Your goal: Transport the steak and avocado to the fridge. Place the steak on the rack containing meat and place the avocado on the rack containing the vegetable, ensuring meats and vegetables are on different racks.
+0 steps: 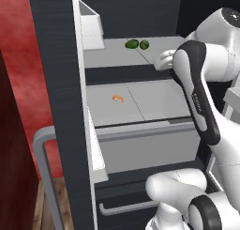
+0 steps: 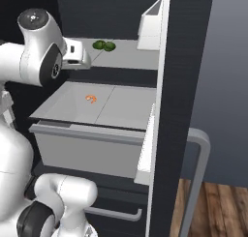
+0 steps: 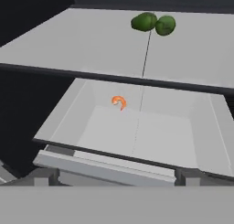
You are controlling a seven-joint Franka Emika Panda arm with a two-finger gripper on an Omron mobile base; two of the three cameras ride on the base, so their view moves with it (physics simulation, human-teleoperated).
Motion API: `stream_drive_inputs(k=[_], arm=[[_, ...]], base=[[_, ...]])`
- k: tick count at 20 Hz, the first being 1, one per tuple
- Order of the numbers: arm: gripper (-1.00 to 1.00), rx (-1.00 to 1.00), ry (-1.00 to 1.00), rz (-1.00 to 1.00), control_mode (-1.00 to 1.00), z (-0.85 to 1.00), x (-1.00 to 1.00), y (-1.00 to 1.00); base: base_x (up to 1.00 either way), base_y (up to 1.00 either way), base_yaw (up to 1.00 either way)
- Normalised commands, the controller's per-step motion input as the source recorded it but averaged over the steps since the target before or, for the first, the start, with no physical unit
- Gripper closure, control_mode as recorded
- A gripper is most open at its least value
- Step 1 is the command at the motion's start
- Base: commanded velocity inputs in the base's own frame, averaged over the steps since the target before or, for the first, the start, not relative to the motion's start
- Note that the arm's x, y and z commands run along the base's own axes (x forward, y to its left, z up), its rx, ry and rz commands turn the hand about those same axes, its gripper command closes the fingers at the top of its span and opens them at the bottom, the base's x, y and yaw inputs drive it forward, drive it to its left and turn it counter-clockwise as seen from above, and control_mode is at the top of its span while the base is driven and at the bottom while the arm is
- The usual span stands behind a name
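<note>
Two green pieces on upper shelf, shrimp lower (both ahead), end effector spread, empty.

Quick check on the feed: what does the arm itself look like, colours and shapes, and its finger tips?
The arm has glossy white rounded links with dark grey-black joint sections and a pale grey wrist piece. The gripper shows two small dark grey blocky fingertips. No cables show.

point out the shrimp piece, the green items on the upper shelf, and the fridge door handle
shrimp piece [image 1: 118,99]: left base view, middle of the orange curl on the lower shelf.
green items [image 3: 154,23]: hand view, where the two green lumps meet, upper shelf.
fridge door handle [image 2: 201,168]: right base view, upright part of the grey bar.
</note>
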Motion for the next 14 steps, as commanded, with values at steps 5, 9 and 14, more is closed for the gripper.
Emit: stream_drive_inputs(k=[5,9,14], arm=[[-1.0,0.0,0.01,0.0,-1.0,0.0,-0.95,0.0],[-1.0,0.0,0.07,0.0,-1.0,0.0,-0.64,0.0],[-1.0,0.0,0.0,-0.01,-1.0,0.01,-0.58,0.0]], base=[[0.0,0.0,0.0],[0.0,0.0,0.0],[0.0,0.0,0.0]])
